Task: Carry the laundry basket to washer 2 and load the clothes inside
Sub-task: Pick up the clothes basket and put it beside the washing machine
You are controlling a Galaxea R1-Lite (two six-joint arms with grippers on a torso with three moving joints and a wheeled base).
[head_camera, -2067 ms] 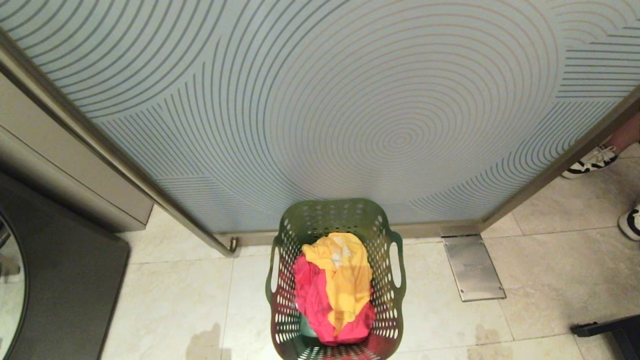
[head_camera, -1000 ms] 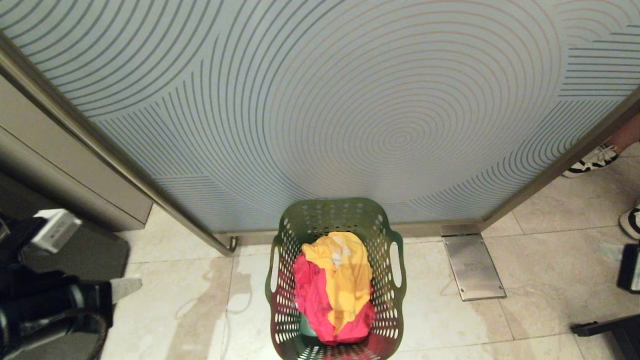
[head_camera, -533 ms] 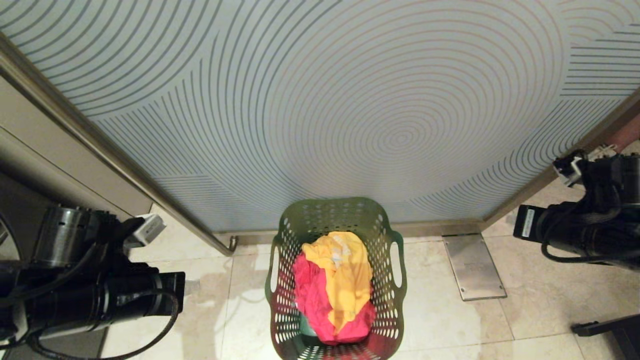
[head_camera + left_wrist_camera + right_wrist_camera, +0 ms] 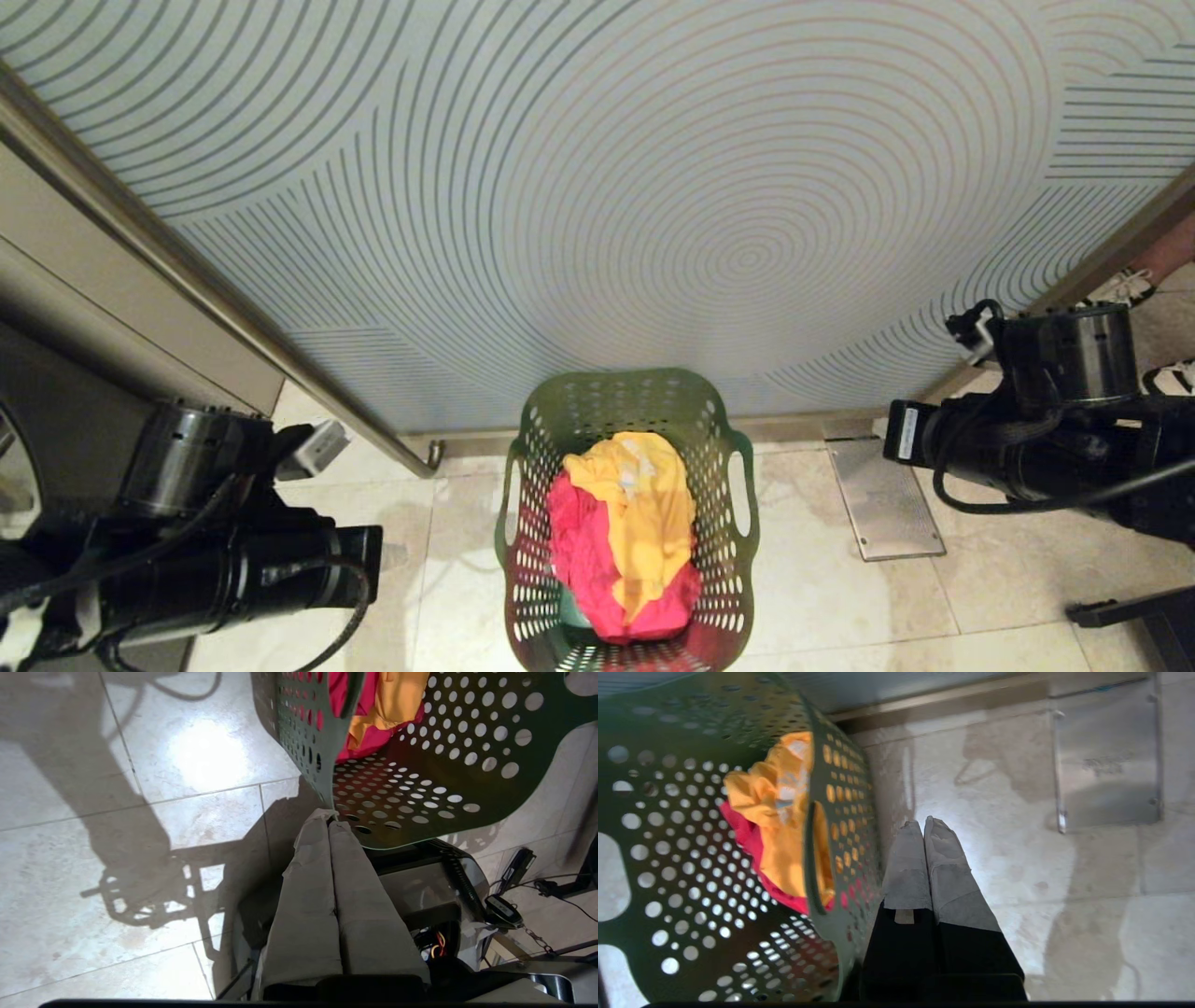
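A: Where is the basket (image 4: pixel 627 523)?

B: It sits on the floor (image 4: pixel 980 579), at six o'clock in the head view. Its back is close to the big wall with rings (image 4: pixel 653 205). The clothes (image 4: pixel 624 532) are piled inside, yellow on top of pink-red.

A: Why are the arms on both sides?

B: I think they want the two handle holes, one on each side. The left gripper (image 4: pixel 328 820) is at about eight o'clock from the basket. The right gripper (image 4: pixel 923 823) is at about three o'clock.

A: Are the fingers open?

B: No. Both pairs are pressed together, holding nothing. I think that is so they can slip into the holes.

A: Do they touch the basket?

B: The left tips look just beside a low corner; I cannot tell if they touch. The right ones are beside the side wall, near its handle hole (image 4: pixel 817 854), not in it.

A: Is there room to move?

B: Bare tile on both sides, yes. A metal plate (image 4: pixel 882 499) lies at three o'clock, and a shoe (image 4: pixel 1116 287) shows at two o'clock. I cannot see a washer door with a number.
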